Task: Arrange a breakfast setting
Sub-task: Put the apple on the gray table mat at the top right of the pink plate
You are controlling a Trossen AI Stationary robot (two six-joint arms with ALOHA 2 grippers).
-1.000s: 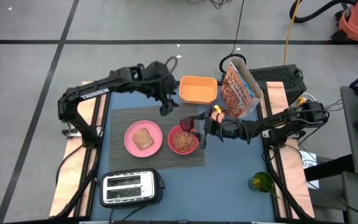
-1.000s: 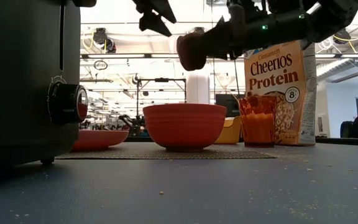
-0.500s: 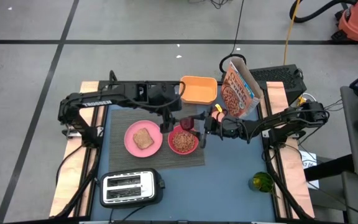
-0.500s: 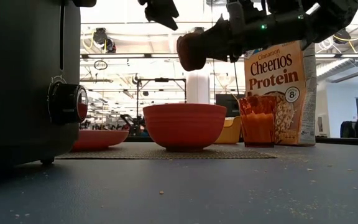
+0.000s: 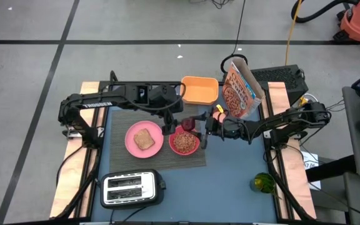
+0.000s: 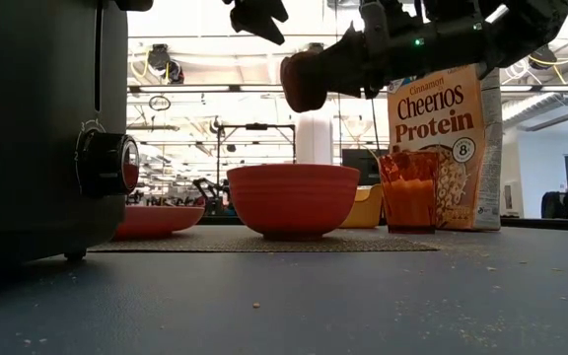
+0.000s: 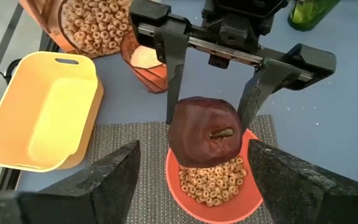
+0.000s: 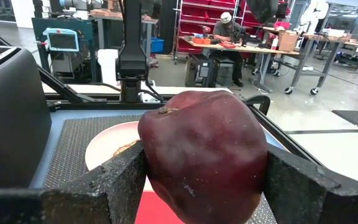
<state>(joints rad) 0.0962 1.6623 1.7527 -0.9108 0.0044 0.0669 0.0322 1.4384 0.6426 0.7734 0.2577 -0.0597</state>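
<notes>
Fingers of the left gripper (image 5: 168,122) were spread wide and empty, as was shown by the left wrist view, where both dark fingers (image 7: 114,180) stood well apart at either side of the fruit. The left arm was stretched from the table's left edge across the far side of the grey placemat (image 5: 120,119), its gripper held above the gap between the pink plate (image 5: 133,147) and the pink bowl (image 5: 184,142). A toast slice (image 5: 144,139) lay on the plate. Farther right, the right gripper (image 5: 195,125) was reached in level from the right side, and the dark red fruit (image 7: 204,132) was pinched between its two fingers, raised above the bowl, which was filled with cereal.

Against the picture of a second before, the left arm had been straightened and brought from the placemat's far edge toward the fruit; the right arm and the fruit had not been moved.

From the left wrist view could the fruit's stem end and the cereal rings under it be seen. By the low view, clear air between fruit (image 6: 304,81) and bowl (image 6: 293,200) was shown, with a cereal box (image 6: 442,148), an orange cup (image 6: 408,190) and the toaster (image 6: 42,123) standing on the table. A yellow tub (image 5: 199,90) at the far edge was seen from above.
</notes>
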